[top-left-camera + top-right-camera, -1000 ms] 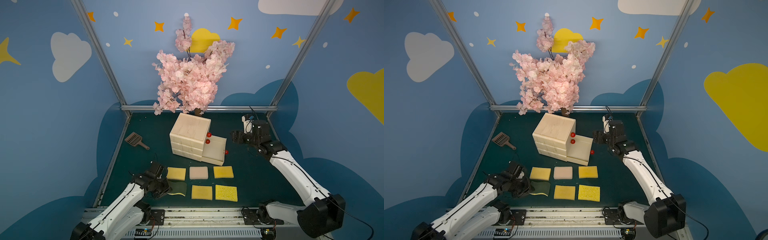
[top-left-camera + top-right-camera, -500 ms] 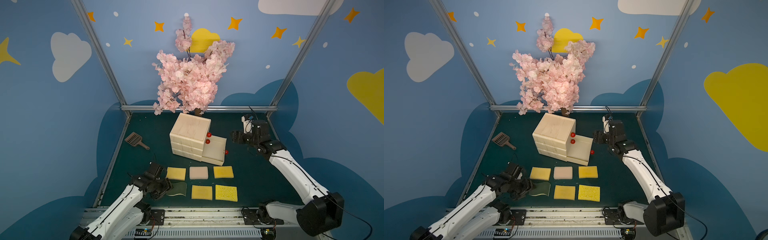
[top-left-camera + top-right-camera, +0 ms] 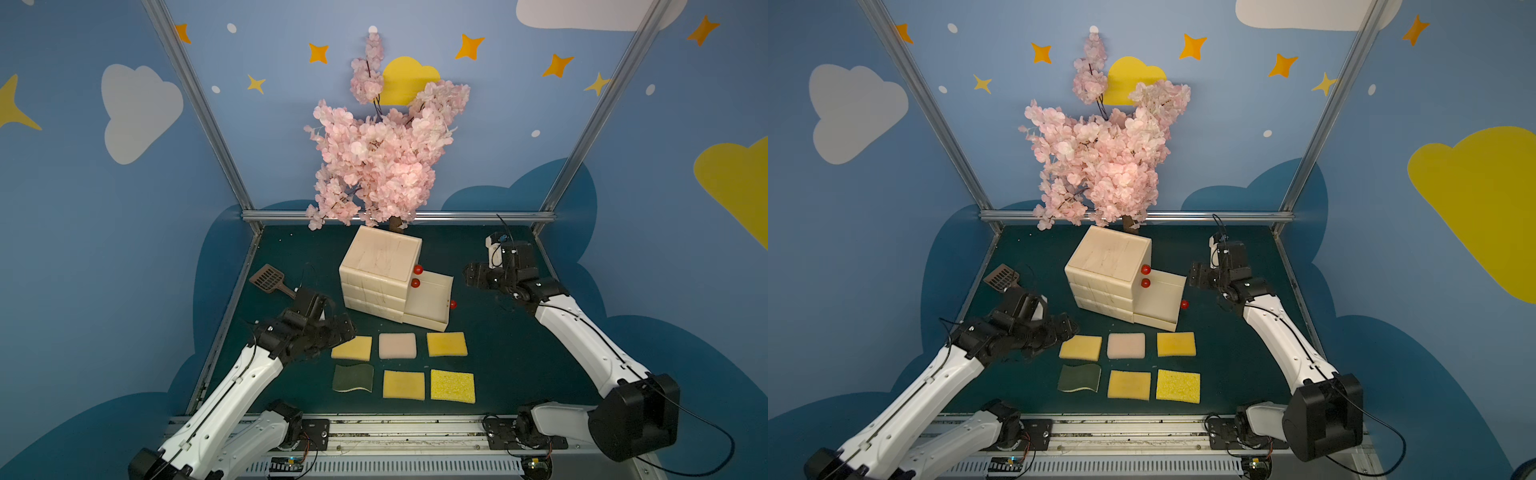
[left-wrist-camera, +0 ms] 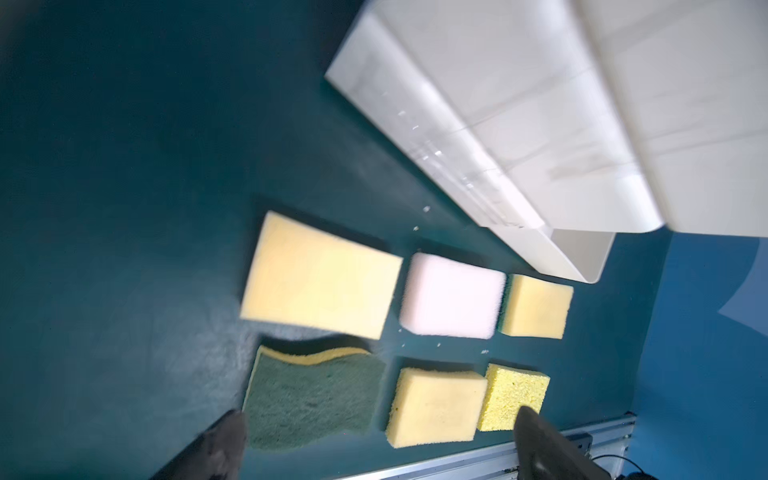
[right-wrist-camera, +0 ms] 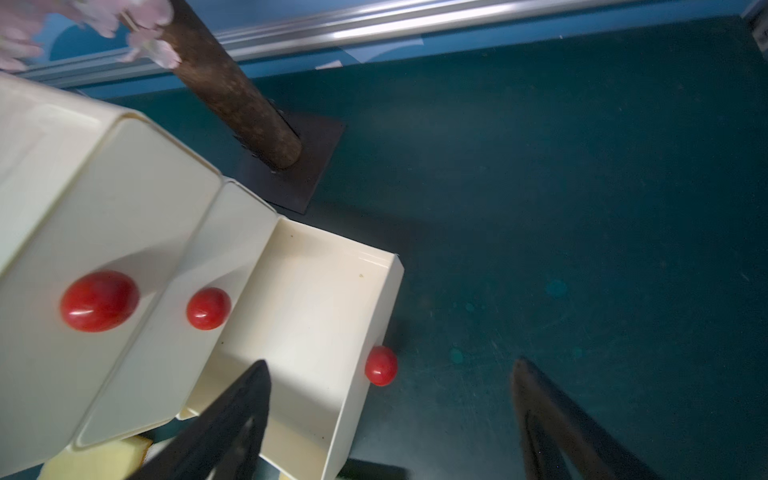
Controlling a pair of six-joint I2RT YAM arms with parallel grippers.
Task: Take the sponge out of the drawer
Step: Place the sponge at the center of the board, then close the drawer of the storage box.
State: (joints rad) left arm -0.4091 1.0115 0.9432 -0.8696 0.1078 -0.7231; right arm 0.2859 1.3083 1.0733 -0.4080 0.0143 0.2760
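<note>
left gripper point(image 4: 380, 417) spread wide, empty. green scouring sponge point(image 4: 316, 399) on mat just ahead of its fingers, squared into the sponge grid. bottom drawer point(image 5: 316, 316) beneath the open right gripper point(image 5: 390, 365) looks empty, so extraction is likely done.

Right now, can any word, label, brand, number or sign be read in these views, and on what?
None can be read.
The cream three-drawer plastic cabinet, the laid-out foam sponges and the blue walls painted with clouds and stars bear no lettering.
The small circuit board under the front rail may carry print: too small to read.
</note>
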